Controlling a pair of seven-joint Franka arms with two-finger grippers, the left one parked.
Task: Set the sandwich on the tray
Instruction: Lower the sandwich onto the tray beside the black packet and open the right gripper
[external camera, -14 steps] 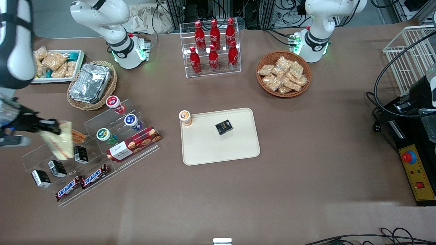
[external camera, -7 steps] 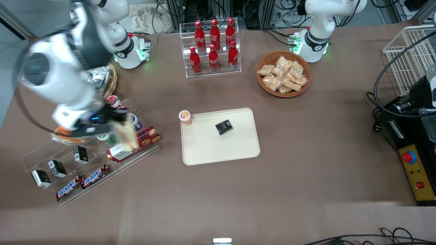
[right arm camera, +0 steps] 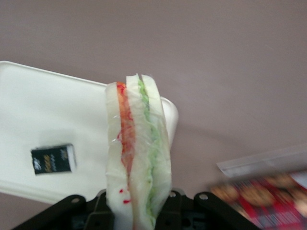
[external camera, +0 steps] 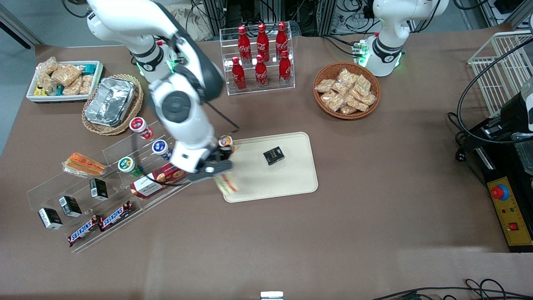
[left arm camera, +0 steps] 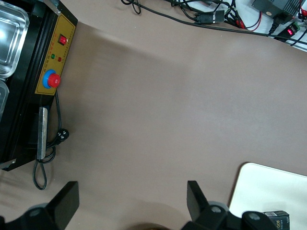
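My right gripper [external camera: 216,170] is shut on the sandwich [external camera: 226,183], a clear-wrapped wedge with pale bread and red and green filling. It holds the sandwich in the air over the corner of the cream tray [external camera: 287,179] that is nearest the front camera, toward the working arm's end. In the right wrist view the sandwich [right arm camera: 138,153] stands on edge between the jaws, over the tray's [right arm camera: 57,115] rounded corner. A small black box [external camera: 273,155] lies on the tray, also shown in the right wrist view [right arm camera: 53,159].
An orange-lidded cup [external camera: 225,142] stands at the tray's corner beside my arm. A clear stepped rack holds a cookie box [external camera: 160,178], cups, small black boxes, Snickers bars [external camera: 100,223] and a striped wedge [external camera: 83,163]. A cola rack [external camera: 260,58], snack basket [external camera: 346,89] and foil container [external camera: 110,102] stand farther from the camera.
My gripper has carried the sandwich from above the clear rack sideways toward the parked arm's end, and now holds it over the tray's corner. The arm has swung across with it.
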